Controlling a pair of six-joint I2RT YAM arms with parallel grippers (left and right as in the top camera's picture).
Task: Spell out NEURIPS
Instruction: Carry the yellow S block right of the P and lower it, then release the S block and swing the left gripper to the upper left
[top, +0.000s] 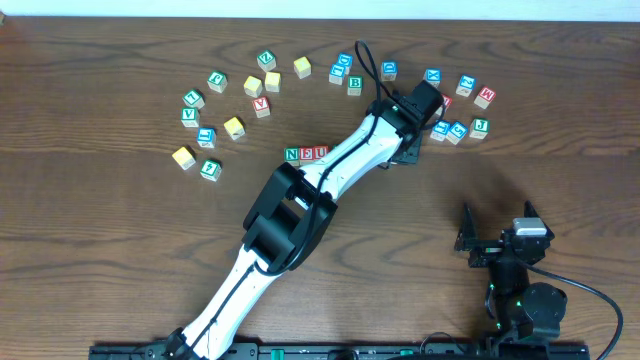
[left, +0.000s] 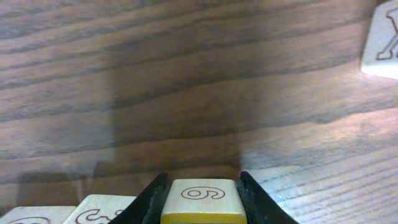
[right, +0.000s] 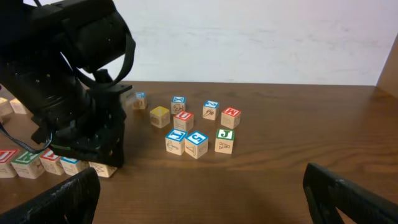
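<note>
Bench (top: 120, 250): dark wood grain. Plain white wall (right: 249, 37) behind. Left claw (left: 203, 179) clamped on yellow cube (left: 200, 202), at the right end of the row. NEURIP row (top: 307, 153) mid-bench, cubes touching. Right claw (right: 199, 193) spread wide, near the front edge.

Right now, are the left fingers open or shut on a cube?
Shut on a yellow-edged cube: the left wrist view shows both fingers touching its sides.

On the dark wooden table (top: 90, 260), green cube J (top: 480, 126) lies far right in the overhead view. Cube B (top: 354, 84) lies mid-back, cube V (top: 190, 117) far left.
</note>
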